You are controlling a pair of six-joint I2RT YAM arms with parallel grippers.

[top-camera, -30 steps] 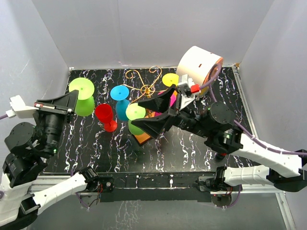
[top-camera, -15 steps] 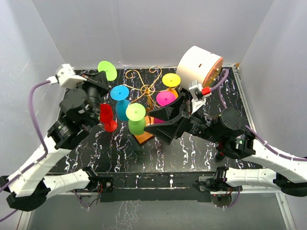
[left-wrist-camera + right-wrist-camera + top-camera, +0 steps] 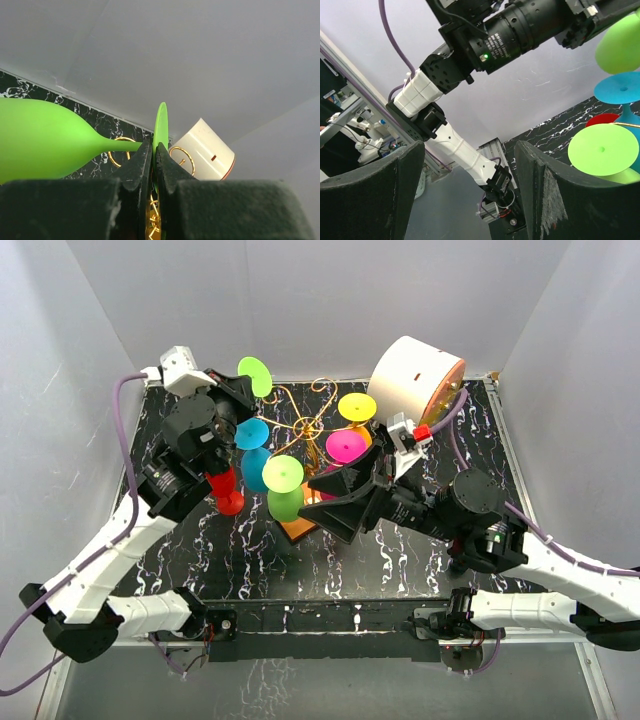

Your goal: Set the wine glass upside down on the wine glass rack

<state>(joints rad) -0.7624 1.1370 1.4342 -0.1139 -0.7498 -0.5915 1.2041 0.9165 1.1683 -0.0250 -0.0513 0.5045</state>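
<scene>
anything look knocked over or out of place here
The white cylinder at the back right looks tipped, its round face angled up rather than sitting flat. The held green glass is sideways only because the left gripper pinches its foot. Nothing looks spilled or broken.

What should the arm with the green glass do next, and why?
Probably the left tool should carry the green wine glass a little to the right, over the wine glass rack. The tool is shut on the glass's foot, and the glass hangs beside the rack's gold scrolls, not yet hooked on one.
</scene>
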